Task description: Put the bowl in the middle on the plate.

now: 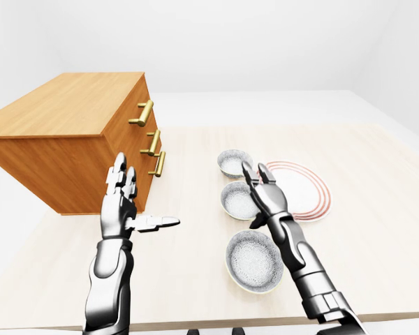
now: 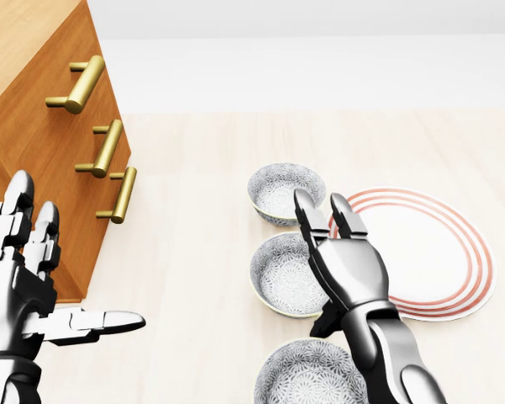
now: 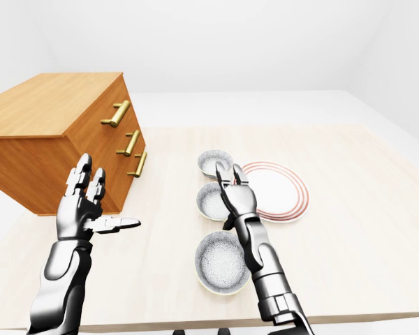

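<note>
Three patterned grey bowls stand in a column in the head view: an upper bowl (image 2: pixel 282 191), the middle bowl (image 2: pixel 284 273) and a lower bowl (image 2: pixel 307 374). To their right lies a white plate (image 2: pixel 442 252) with red rings. My right hand (image 2: pixel 330 220) hovers open over the middle bowl's right rim, fingers pointing up the view, thumb (image 2: pixel 326 321) below; it hides part of that rim and the plate's left edge. Far left, my left hand (image 2: pixel 34 278) is open and holds nothing.
A wooden chest of drawers (image 2: pixel 34 126) with brass handles (image 2: pixel 109 147) stands at the left on the pale wooden table (image 2: pixel 194 252), close to my left hand. The table's far edge runs across the top of the head view.
</note>
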Motion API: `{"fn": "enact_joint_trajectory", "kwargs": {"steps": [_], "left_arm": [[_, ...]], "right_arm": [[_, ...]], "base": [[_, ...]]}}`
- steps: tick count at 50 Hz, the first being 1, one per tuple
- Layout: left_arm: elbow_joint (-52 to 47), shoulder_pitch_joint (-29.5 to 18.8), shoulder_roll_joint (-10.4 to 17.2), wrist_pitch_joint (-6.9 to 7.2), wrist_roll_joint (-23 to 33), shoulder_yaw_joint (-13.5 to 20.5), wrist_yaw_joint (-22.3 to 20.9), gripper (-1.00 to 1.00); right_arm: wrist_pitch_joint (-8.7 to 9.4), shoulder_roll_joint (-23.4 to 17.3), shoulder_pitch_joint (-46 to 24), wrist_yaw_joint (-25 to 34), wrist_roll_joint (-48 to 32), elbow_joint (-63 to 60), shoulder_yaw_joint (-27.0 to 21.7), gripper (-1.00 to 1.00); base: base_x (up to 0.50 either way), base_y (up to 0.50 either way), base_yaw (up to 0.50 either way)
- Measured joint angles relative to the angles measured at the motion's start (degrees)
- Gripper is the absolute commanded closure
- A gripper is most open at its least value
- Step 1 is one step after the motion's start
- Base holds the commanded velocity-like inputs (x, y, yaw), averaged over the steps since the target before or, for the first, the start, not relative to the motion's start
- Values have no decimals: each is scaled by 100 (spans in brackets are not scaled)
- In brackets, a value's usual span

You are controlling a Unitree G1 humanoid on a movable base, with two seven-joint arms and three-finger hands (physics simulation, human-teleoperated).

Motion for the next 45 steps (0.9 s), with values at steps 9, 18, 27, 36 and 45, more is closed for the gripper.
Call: {"fn": "enact_joint_trajectory", "kwargs": {"steps": [9, 18, 27, 36, 45], "left_arm": [[6, 2, -2, 0, 1, -2, 0, -100], [17, 6, -3, 0, 1, -2, -1, -100], [20, 5, -2, 0, 0, -1, -1, -100], [3, -1, 0, 0, -8, 3, 2, -100], [-8, -9, 4, 0, -16, 8, 3, -100]], "right_arm": [[0, 15, 19, 12, -8, -33, 10, -74], [0, 7, 3, 3, -4, -8, 9, -69], [0, 2, -10, 17, -1, 20, 9, -69], [0, 3, -14, 70, 17, 0, 5, -66], [0, 7, -6, 139, 35, -30, 7, -61]], "base": [[0, 0, 0], [0, 0, 0], [0, 0, 0], [0, 0, 0], [0, 0, 0]]}}
